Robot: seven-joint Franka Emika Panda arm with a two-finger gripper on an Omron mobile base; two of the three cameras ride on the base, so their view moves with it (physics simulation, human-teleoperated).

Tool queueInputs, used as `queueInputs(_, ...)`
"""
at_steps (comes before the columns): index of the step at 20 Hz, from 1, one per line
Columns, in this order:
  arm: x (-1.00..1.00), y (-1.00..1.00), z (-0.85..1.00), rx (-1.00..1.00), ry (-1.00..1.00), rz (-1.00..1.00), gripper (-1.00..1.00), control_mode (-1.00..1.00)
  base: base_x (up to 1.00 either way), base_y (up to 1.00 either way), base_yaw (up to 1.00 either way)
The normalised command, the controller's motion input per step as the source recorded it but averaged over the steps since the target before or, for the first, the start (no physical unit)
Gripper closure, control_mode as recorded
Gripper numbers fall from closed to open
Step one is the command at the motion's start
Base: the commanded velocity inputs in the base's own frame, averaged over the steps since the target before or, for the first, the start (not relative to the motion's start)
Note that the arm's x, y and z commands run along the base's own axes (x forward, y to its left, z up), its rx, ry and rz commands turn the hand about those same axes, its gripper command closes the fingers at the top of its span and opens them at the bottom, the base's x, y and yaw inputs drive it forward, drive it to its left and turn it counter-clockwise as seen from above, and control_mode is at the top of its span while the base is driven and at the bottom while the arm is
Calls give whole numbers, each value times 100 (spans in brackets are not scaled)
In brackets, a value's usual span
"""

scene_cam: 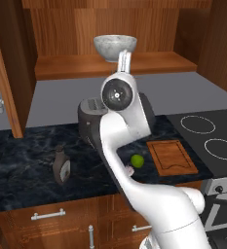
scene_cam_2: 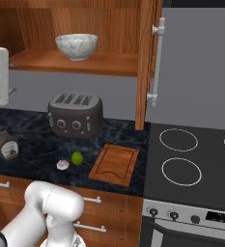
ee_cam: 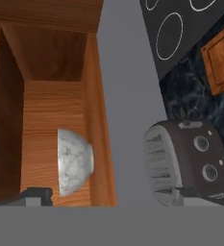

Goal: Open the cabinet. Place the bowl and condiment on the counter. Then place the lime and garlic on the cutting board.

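Pincer: the pincer (scene_cam: 125, 59) is raised in front of the open cabinet (scene_cam_2: 144, 62), jaws spread wide with nothing between them.
Bowl: the marbled stone-look bowl (scene_cam: 115, 47) stands upright on the cabinet shelf (scene_cam: 76, 65), just beyond the pincer tips and about level with them; the hand view shows it ahead, between the two fingertips (ee_cam: 34, 196).
Bowl handling: it looks heavy, rigid and smooth, so probably slippery, and likely to chip if dropped. The rim wall seems the best hold, one finger inside and one outside; the full body looks too wide to span.
Bowl contents: nothing visible inside from these angles.
Cabinet contents: the bowl alone is on the visible part of the shelf.
Condiment: the dark brown bottle (scene_cam_2: 7, 144) stands on the table (scene_cam_2: 32, 154), well below the pincer and off to its left.
Lime and garlic: the lime (scene_cam_2: 77, 157) and garlic (scene_cam_2: 63, 165) lie close together on the table, well below the pincer, just beside the cutting board (scene_cam_2: 115, 164), not on it.
Cutting board contents: bare.
Toaster: a four-slot toaster (scene_cam_2: 76, 115) sits below the shelf, under the path down.
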Motion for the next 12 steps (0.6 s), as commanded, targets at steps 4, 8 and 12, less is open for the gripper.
queueInputs(4,0,-29,48,14,0,-5,-100,-100,0,0,0)
queueInputs(8,0,-22,33,10,0,-4,-100,-100,0,0,0)
queueInputs(12,0,-20,26,7,0,-5,-100,-100,0,0,0)
